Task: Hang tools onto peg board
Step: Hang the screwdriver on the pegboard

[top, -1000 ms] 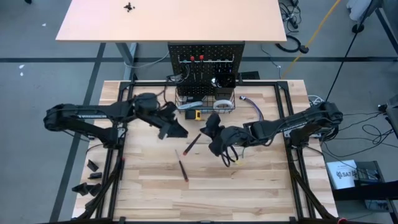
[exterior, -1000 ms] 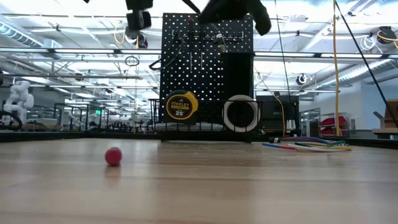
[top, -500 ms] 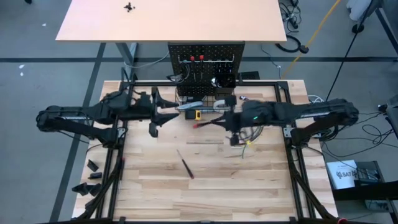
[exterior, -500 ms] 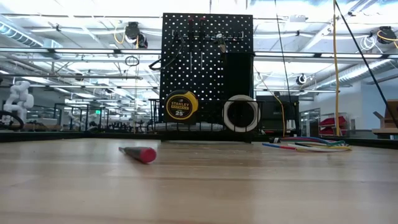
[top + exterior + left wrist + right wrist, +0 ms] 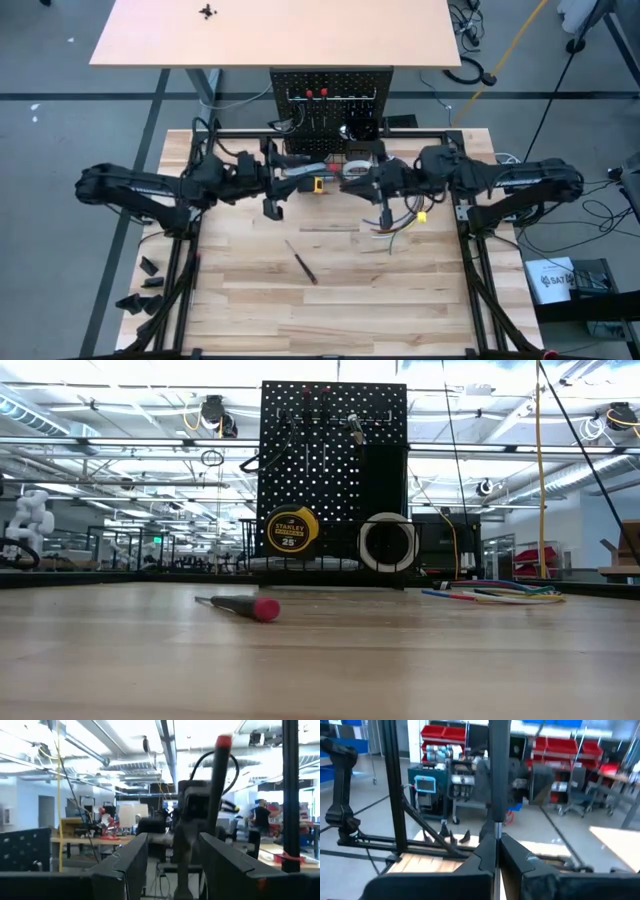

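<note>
While a red-and-black screwdriver [image 5: 300, 262] lies loose on the wooden table [image 5: 420, 290] nearest the front edge, both arms reach inward farther back, level with the basket at the foot of the peg board [image 5: 330, 95]. From the left, the left gripper [image 5: 278, 192] hangs with its jaws partly apart and nothing between them. From the right, the right gripper [image 5: 358, 180] has its jaws clamped on a screwdriver shaft [image 5: 496, 827]; the right wrist view shows that grip, the thin rod running up between the closed fingers [image 5: 482, 857]. Level across the table, a yellow tape measure [image 5: 290, 530] reads "STANLEY" and "25", beside a white tape roll [image 5: 387, 543] in the basket, with coloured wires [image 5: 495, 593] to the right.
</note>
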Available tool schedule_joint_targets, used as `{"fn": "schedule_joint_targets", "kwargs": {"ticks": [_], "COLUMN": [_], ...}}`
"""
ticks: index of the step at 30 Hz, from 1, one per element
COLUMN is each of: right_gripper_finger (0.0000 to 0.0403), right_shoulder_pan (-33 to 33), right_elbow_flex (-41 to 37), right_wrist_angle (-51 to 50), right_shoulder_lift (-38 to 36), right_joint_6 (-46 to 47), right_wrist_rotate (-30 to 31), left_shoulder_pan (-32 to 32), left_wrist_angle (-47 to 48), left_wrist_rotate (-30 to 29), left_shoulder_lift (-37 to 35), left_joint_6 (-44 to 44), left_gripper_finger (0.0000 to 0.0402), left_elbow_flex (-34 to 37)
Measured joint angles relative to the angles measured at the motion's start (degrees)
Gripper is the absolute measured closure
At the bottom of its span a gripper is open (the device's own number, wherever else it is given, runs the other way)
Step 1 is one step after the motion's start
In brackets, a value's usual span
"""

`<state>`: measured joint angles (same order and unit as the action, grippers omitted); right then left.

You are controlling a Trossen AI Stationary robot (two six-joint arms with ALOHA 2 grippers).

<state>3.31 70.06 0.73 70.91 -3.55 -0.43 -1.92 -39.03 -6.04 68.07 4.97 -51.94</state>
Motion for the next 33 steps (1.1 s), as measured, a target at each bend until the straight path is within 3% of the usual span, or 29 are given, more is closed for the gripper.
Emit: {"fn": "schedule_joint_targets", "kwargs": {"ticks": [5, 8, 19, 33], "right_gripper_finger": [0.0401, 0.0401, 0.0402, 0.0402], "right_shoulder_pan": [0.0, 0.0, 0.0, -0.4], "right_elbow_flex": [0.0, 0.0, 0.0, 0.0], "right_wrist_angle": [-0.2, 0.5, 1.4, -0.3], "right_shoulder_lift": [3.5, 5.0, 5.6, 5.8], "right_joint_6": [1.5, 1.8, 1.4, 2.5], "right_wrist_rotate": [0.0, 0.0, 0.3, 3.7], "left_shoulder_pan": [-0.9, -0.9, -0.8, -1.2], "left_wrist_angle": [-0.4, -0.1, 8.5, 2.8], "left_wrist_rotate": [0.5, 4.4, 7.5, 6.9], "left_shoulder_lift": [2.8, 4.7, 5.2, 5.1], "left_joint_6": [0.3, 0.3, 0.4, -0.2], "left_gripper_finger": [0.0224, 0.0224, 0.0224, 0.0224], "left_elbow_flex": [-2.2, -4.6, -7.9, -7.9]}}
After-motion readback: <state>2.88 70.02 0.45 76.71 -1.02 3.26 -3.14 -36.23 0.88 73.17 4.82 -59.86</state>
